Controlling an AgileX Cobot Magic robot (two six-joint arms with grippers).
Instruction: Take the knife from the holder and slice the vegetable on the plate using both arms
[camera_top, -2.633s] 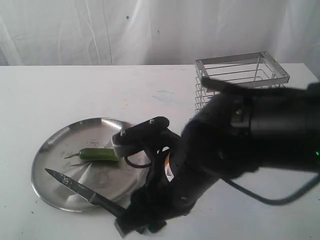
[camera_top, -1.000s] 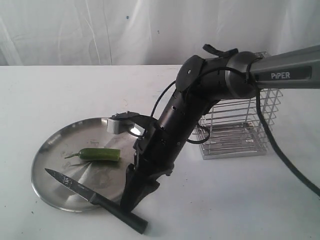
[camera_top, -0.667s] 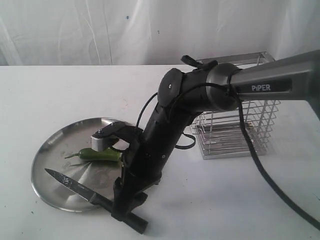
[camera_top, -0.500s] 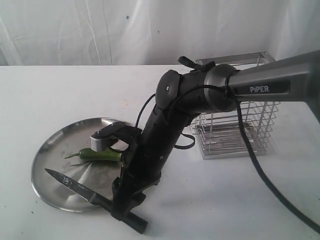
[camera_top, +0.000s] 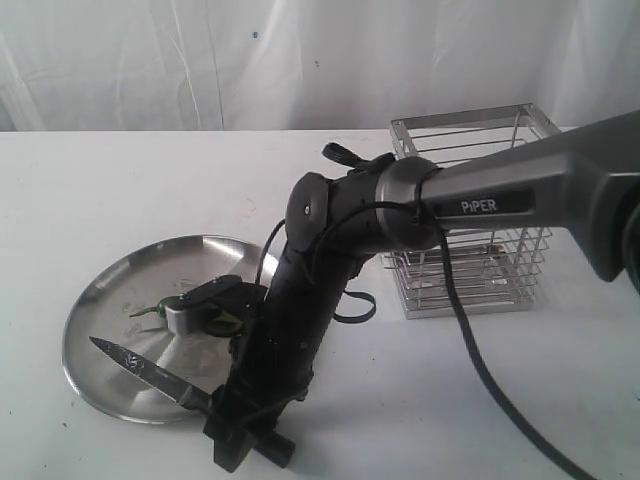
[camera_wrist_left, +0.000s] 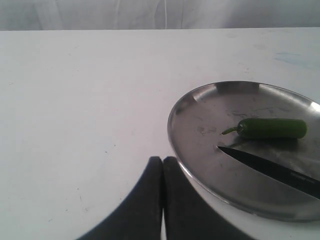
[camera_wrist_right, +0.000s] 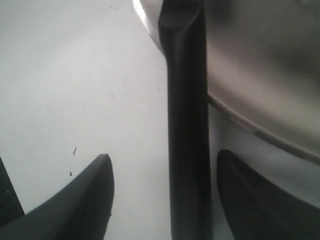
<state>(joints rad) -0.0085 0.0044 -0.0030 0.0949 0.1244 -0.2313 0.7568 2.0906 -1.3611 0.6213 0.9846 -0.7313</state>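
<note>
Vegetable (camera_wrist_left: 272, 128) on plate (camera_top: 105, 290): mostly masked by right arm (camera_top: 320, 270) in exterior view. Knife (camera_top: 135, 362) blade on plate, handle off rim between right gripper (camera_wrist_right: 170, 200) jaws, which stand wide and unclosed. Left gripper (camera_wrist_left: 162, 200) jaws together, beside plate. We note right gripper lower than before.

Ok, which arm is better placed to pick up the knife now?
The right. The right gripper is open and straddles the handle of the knife, one finger on either side. The left gripper is shut, short of the plate.
</note>
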